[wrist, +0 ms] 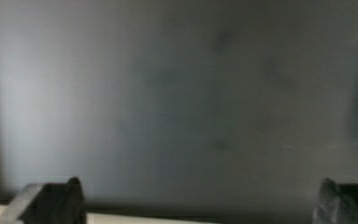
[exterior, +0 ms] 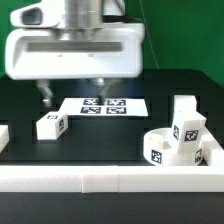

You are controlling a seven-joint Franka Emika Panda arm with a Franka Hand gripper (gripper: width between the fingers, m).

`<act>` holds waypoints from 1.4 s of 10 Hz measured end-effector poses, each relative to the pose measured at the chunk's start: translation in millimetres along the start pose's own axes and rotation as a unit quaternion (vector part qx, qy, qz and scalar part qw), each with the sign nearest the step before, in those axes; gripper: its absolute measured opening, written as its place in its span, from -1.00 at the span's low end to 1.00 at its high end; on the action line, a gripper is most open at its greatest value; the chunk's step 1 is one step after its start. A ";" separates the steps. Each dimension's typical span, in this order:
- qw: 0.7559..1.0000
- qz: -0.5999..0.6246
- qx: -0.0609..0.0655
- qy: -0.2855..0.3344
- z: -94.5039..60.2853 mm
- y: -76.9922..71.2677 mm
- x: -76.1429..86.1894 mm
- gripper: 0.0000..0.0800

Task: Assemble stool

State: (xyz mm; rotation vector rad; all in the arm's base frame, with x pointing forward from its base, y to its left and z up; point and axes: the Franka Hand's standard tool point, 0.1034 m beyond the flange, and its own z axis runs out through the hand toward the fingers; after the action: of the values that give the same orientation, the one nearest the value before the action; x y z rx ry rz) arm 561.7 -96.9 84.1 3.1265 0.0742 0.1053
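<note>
1. The loose leg point(exterior: 52, 125) lies on its side on the table point(exterior: 20, 110), at the exterior view's left. It is well apart from the seat and looks like the next part to fetch.
2. The gripper point(exterior: 71, 93) hangs low over the table between that leg and the marker board point(exterior: 100, 104), near the leg but not touching it. In the wrist view its fingers point(wrist: 55, 200) stand wide apart with only dark table between them. The gripper point(wrist: 197, 205) is therefore spread wide and holds nothing, probably ready for a pick.
3. The seat point(exterior: 160, 150) sits at the exterior view's right, just behind the front rail point(exterior: 90, 178). The rail probably braces it while legs go in.
4. The tagged leg point(exterior: 188, 130) stands upright on the seat, seemingly in a socket. The rear leg point(exterior: 183, 104) rises just behind it; whether it is seated too cannot be told.
5. Count: one seat, three legs (one loose, two at the seat), one gripper and one marker board.
</note>
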 end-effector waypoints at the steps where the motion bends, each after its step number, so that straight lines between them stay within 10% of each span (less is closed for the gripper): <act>1: 1.000 0.000 0.000 0.000 0.6 -2.2 0.2 0.62; 14: 0.962 -0.272 0.005 -0.024 9.7 23.0 -10.6 0.62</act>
State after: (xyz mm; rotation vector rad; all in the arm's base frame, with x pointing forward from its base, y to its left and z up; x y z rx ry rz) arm 552.9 -120.5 74.0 2.9817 0.9194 0.0212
